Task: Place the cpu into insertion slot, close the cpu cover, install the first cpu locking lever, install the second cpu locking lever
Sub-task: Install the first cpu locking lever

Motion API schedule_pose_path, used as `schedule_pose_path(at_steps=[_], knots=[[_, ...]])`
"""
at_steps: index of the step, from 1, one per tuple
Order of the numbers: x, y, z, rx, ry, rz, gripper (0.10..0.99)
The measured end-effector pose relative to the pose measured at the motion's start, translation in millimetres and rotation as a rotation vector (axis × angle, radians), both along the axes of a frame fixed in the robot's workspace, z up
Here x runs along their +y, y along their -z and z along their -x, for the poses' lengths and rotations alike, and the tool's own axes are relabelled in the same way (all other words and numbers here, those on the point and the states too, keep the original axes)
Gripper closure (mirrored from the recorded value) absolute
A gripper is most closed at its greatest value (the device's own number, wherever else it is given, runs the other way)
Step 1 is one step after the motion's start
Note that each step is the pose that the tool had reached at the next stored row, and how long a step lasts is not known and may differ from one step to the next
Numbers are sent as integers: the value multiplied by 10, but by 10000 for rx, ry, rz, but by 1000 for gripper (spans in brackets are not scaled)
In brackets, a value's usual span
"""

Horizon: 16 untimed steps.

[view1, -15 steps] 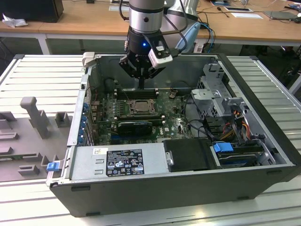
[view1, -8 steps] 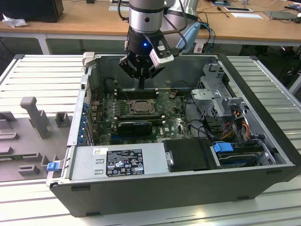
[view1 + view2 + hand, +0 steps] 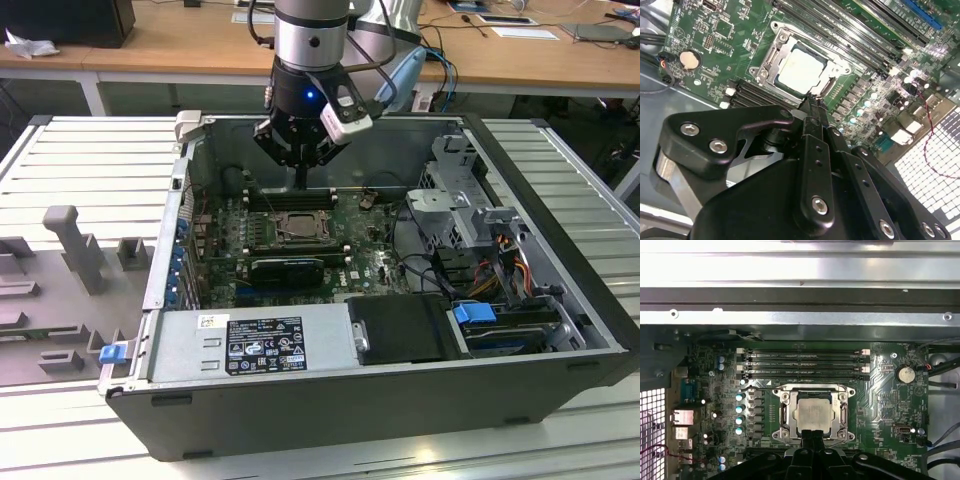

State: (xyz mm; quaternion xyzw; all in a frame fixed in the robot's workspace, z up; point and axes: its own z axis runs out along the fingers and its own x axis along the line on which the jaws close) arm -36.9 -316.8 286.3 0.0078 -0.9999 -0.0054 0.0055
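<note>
Computer case (image 3: 400,400) lies on its side on a slatted metal table (image 3: 90,150), open face up. Contents in the exterior view: green motherboard (image 3: 370,265) on the floor of the case, boxed power supply (image 3: 250,345) along the near wall, metal drive cage (image 3: 450,200) with a cable bundle (image 3: 500,270) toward the exterior view's right.

Insertion slot (image 3: 776,434) sits on the motherboard beside four long black memory slots (image 3: 802,365). The cpu (image 3: 813,412) lies flat inside the slot, its pale metal top facing up. The cpu cover (image 3: 788,412) lies down over it, with the chip showing through the window in the cover. Whether either locking lever is latched cannot be made out.

Gripper (image 3: 812,436) hangs over the slot (contact with the board cannot be confirmed). Its jaws are pressed together with only a thin seam between them and hold nothing. In the second wrist view, the gripper (image 3: 810,102) ends just beside the cpu (image 3: 801,70).
</note>
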Motion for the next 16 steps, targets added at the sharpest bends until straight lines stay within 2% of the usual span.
schedule_pose_path(at_steps=[3,5,9,11,12,16], knots=[[-7,5,36,-57,-151,-9,980],[-11,11,90,-114,-153,-51,980],[-13,13,171,-138,-156,-104,980],[-13,14,227,-149,-156,-125,980],[-13,14,283,-159,-156,-140,980],[-13,17,369,-168,-155,-152,980]])
